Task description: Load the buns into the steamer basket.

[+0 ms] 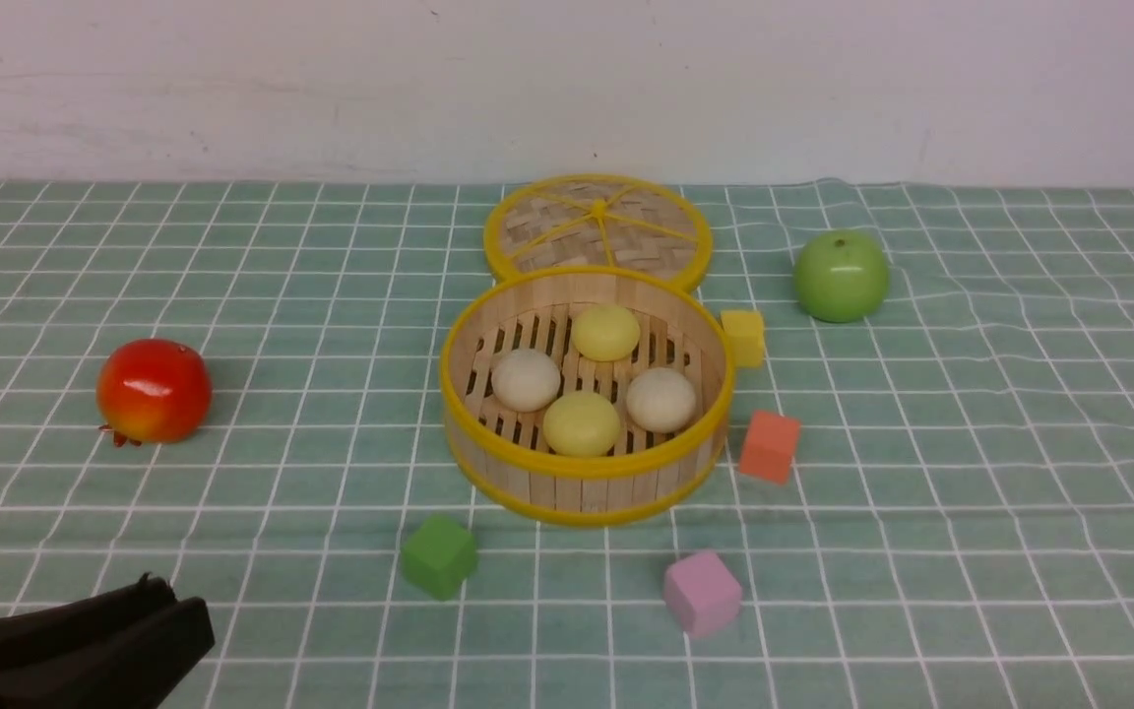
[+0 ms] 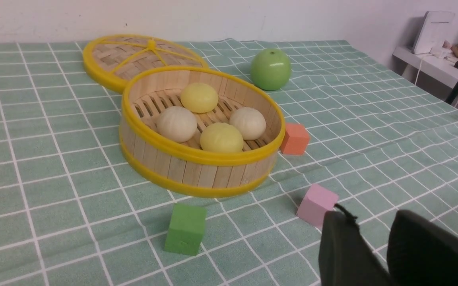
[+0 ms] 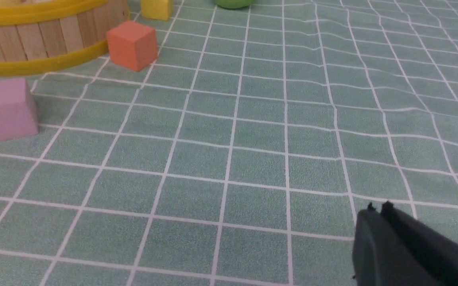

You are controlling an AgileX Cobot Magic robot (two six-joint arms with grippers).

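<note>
The steamer basket stands mid-table. Inside it lie four buns: two off-white buns and two pale yellow buns. In the left wrist view the basket shows with the same buns in it. My left gripper is raised at the near left, far from the basket; in its wrist view the left gripper is open and empty. My right gripper is shut, empty, over bare cloth, and out of the front view.
The woven lid lies flat behind the basket. A green apple is back right, a red pomegranate left. Yellow, orange, green and pink cubes surround the basket.
</note>
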